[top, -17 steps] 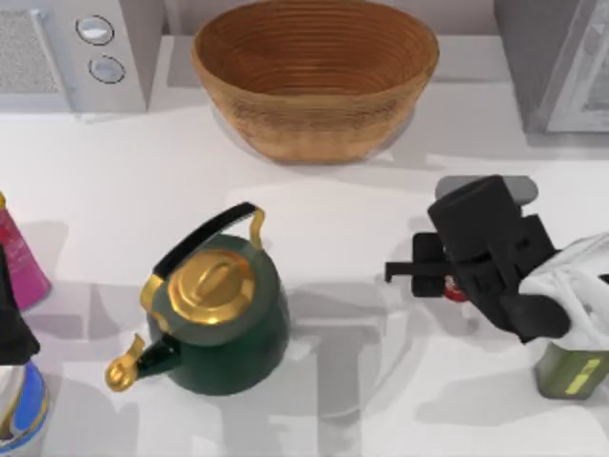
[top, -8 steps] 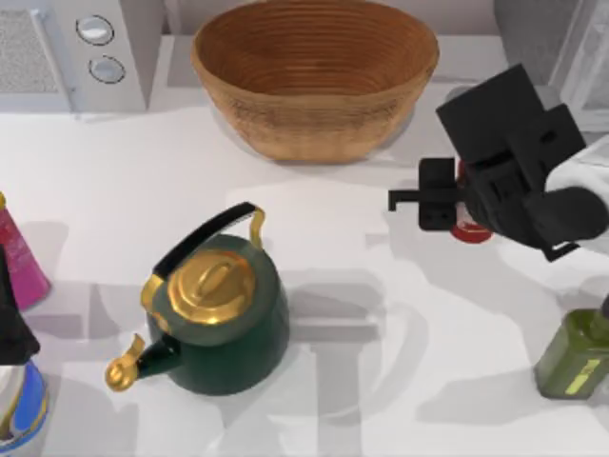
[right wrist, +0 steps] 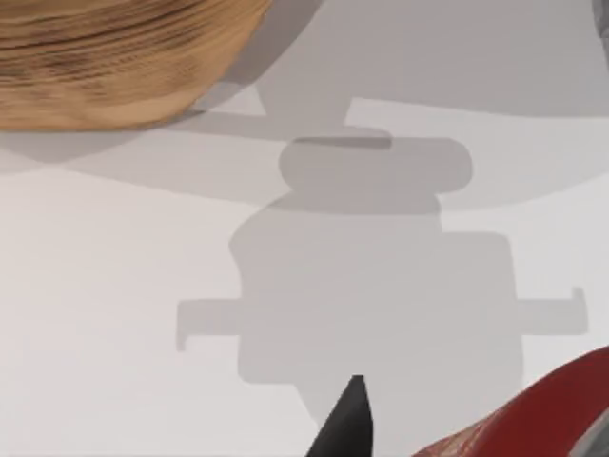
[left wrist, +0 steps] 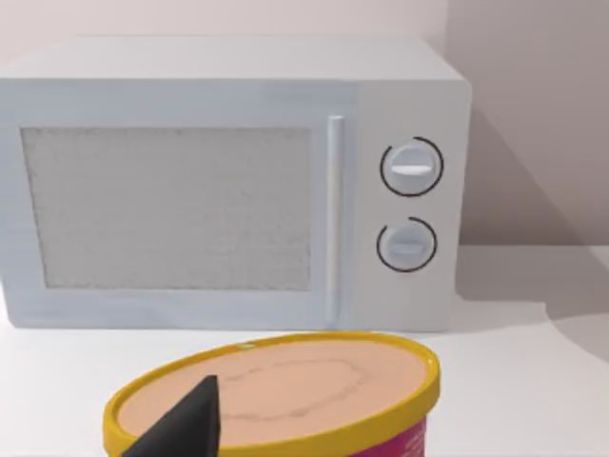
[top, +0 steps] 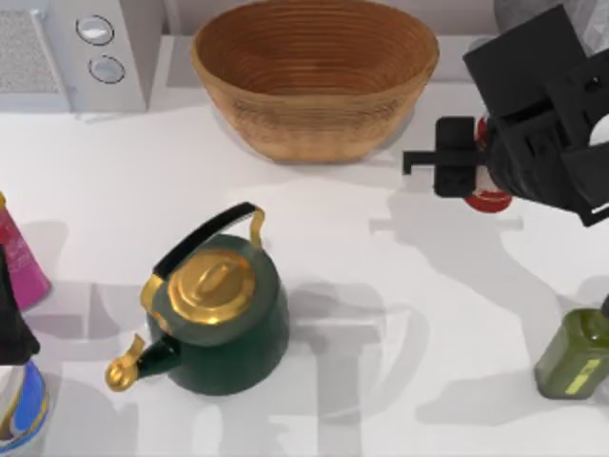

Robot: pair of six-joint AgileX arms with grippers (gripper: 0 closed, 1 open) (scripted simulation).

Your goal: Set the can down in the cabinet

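The red can point(top: 489, 199) hangs above the table at the back right, with my right gripper point(top: 481, 171) shut on it. Its red side point(right wrist: 542, 409) shows at the corner of the right wrist view, and the gripper's shadow falls on the table below. The grey cabinet point(top: 511, 10) stands at the back right corner, largely covered by the right arm. The can is just in front of it, to the right of the basket. My left gripper point(top: 9, 319) stays parked at the table's left edge.
A wicker basket point(top: 314, 76) stands at the back centre and a white microwave point(top: 67, 48) at the back left. A green kettle point(top: 219, 314) sits front centre. An olive-green bottle point(top: 571, 357) stands front right. A pink tub point(top: 19, 262) is at the left edge.
My right gripper has carried the can away from the olive-green bottle toward the back right, closer to the cabinet. The left arm has not moved.
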